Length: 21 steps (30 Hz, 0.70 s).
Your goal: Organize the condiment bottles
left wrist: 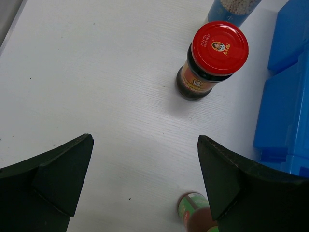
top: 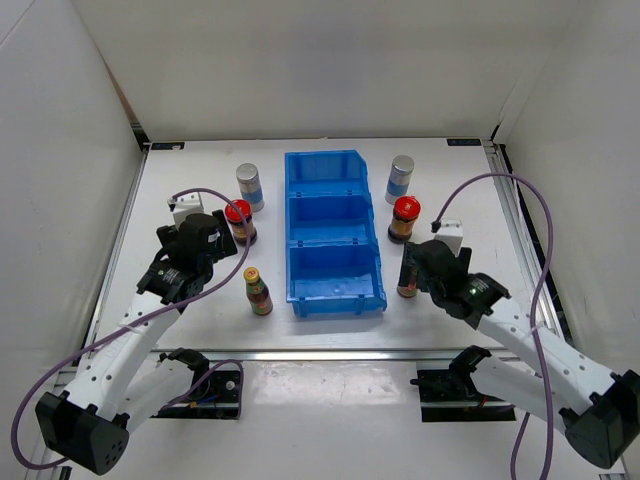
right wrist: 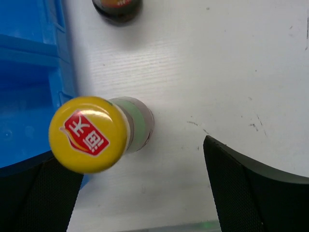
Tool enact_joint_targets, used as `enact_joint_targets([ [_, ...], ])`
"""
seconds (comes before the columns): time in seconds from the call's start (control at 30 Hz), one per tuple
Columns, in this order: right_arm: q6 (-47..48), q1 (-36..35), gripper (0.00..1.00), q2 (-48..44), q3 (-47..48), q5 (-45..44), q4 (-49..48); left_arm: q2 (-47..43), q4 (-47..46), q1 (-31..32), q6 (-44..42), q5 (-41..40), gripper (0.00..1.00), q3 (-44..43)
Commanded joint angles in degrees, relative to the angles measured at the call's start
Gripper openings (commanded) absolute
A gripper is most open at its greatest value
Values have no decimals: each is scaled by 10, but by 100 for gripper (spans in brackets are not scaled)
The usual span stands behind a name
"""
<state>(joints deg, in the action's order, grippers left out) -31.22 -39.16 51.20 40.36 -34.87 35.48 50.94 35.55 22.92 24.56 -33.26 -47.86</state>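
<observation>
On the left of the white table [top: 200, 170], my left gripper [left wrist: 145, 140] hangs wide open and empty, facing a squat dark glass jar with a red lid [left wrist: 212, 60], probably my next pick. Centre, the blue plastic three-compartment bin [top: 291, 240] holds nothing; all six condiment bottles [top: 401, 178] stand outside it. Right of it, my right gripper [right wrist: 130, 166] is spread wide around a slim dark yellow-capped bottle [right wrist: 89, 133], upright on the table, ungripped.

Bright, even overhead light; shadows fall faint and soft on the white table [top: 200, 165]; the yellow cap [right wrist: 89, 134] looks slightly blurred close up.
</observation>
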Motion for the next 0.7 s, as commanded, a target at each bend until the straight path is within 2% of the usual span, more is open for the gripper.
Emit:
enact_joint_targets([
  [0.0,-3,-19,100,-50,-33,-61,-86,-3,-5,-2,5,-8,100,-15],
  [0.13,52,-19,100,-106,-111,-56,-199,-3,-5,-2,5,-8,100,-15],
  [0.3,57,-19,100,-110,-136,-62,-234,2,-5,-2,5,-2,100,-15],
  [0.37,71,-19,95,-95,-143,-68,-262,2,-5,-2,5,-2,100,-15],
  [0.63,107,-19,66,-72,-148,-80,-333,13,-5,-2,5,-2,100,-15],
  [0.67,116,-19,55,-66,-148,-80,-338,13,-5,-2,5,-2,100,-15],
])
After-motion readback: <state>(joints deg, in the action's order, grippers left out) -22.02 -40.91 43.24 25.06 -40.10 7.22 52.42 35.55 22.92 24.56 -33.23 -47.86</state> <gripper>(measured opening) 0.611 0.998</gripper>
